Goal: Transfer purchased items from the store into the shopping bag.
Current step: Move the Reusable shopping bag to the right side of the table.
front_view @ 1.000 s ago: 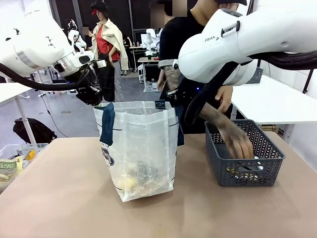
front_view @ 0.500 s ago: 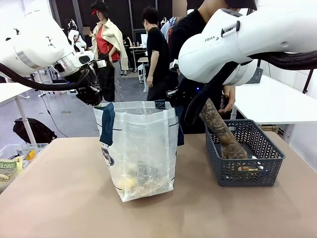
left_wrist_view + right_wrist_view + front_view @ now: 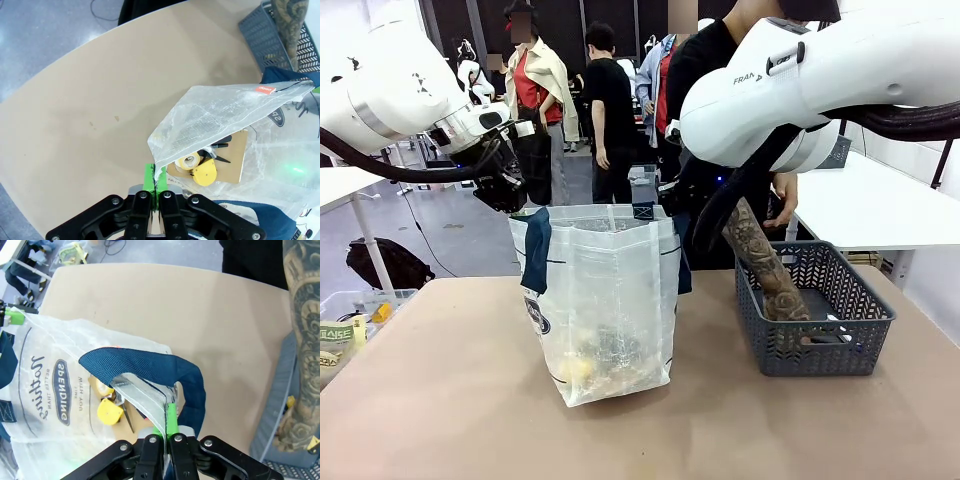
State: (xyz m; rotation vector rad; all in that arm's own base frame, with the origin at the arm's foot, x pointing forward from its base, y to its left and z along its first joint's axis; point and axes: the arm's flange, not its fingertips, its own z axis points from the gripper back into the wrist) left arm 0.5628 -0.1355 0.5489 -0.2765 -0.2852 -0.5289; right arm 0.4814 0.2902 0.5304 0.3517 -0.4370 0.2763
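— On the left of the desk [image 3: 440,400], our left fingers [image 3: 154,174] are pinched together on the rim of the shopping bag [image 3: 605,290], aren't they?
— Yes, clamped on the thin film itself. The bag stands mid-desk, mouth spread, with a yellow item [image 3: 204,174] and a carded dark tool [image 3: 220,150] at its bottom.
— And our right fingers [image 3: 166,422]?
— Shut on the opposite rim, just by the navy handle [image 3: 150,365]. We judge the film soft and slippery; the woven strap would give us a surer hold.
— Further right?
— The basket [image 3: 820,345], beside the bag, with the person's forearm [image 3: 765,260] reaching in. What lies in it looks small and light; we cannot tell what it is.
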